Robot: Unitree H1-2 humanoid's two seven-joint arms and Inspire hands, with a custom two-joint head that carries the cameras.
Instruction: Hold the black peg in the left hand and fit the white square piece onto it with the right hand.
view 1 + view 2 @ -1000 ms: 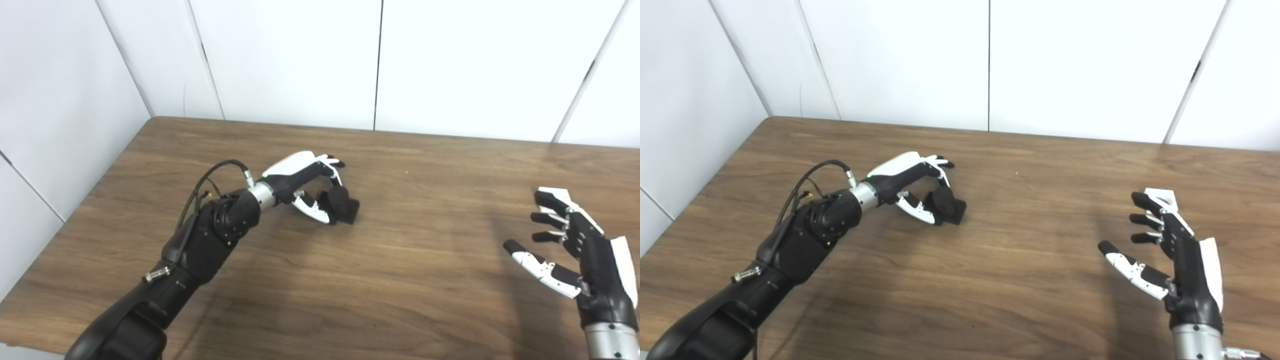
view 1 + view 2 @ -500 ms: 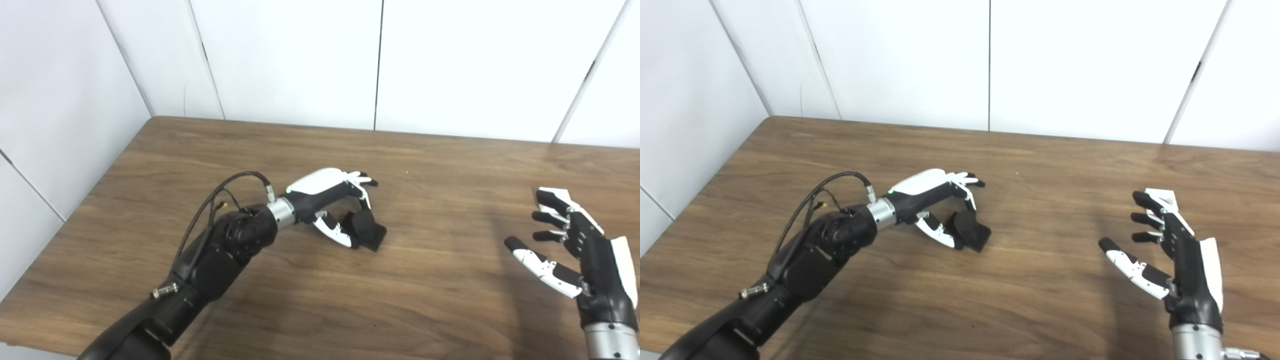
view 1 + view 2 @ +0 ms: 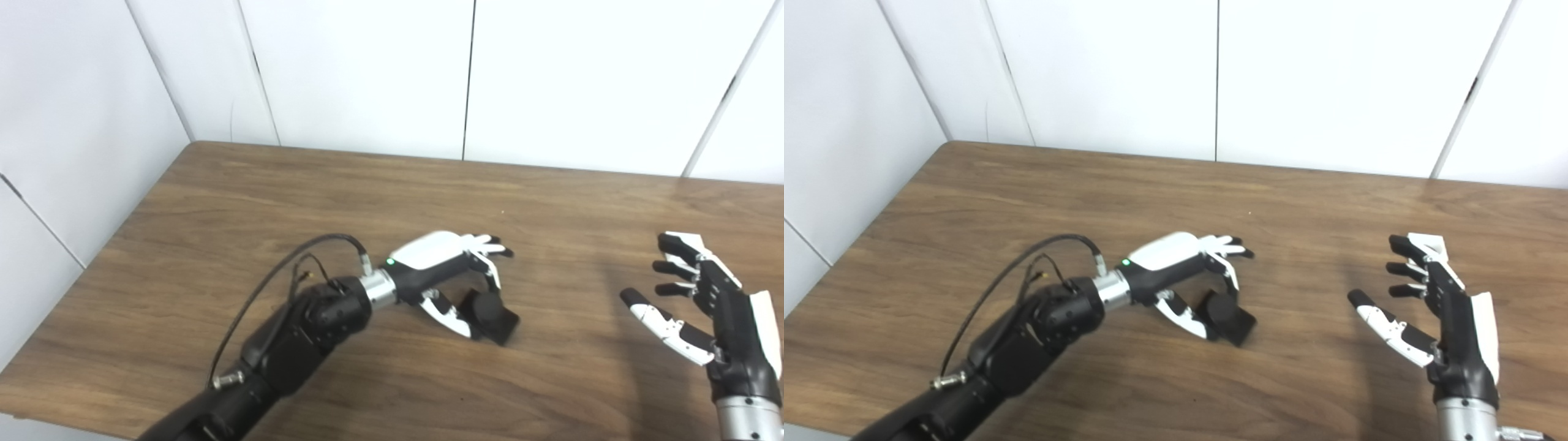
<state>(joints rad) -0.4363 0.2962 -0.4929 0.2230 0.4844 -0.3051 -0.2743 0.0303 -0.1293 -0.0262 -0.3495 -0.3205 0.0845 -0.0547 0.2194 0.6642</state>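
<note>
Left hand [image 3: 1193, 278] grips black peg [image 3: 1226, 317] — right hand [image 3: 1430, 306] spread.

The right hand [image 3: 1448, 318] largely hides the white square piece [image 3: 1432, 244].

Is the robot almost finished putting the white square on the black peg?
Not yet. The left robot hand already grips the black peg, low over the wooden table. The right robot hand is open and holds nothing. The white square piece peeks out behind its fingertips, not picked up. Grabbing it and fitting it on the peg are left.
</note>
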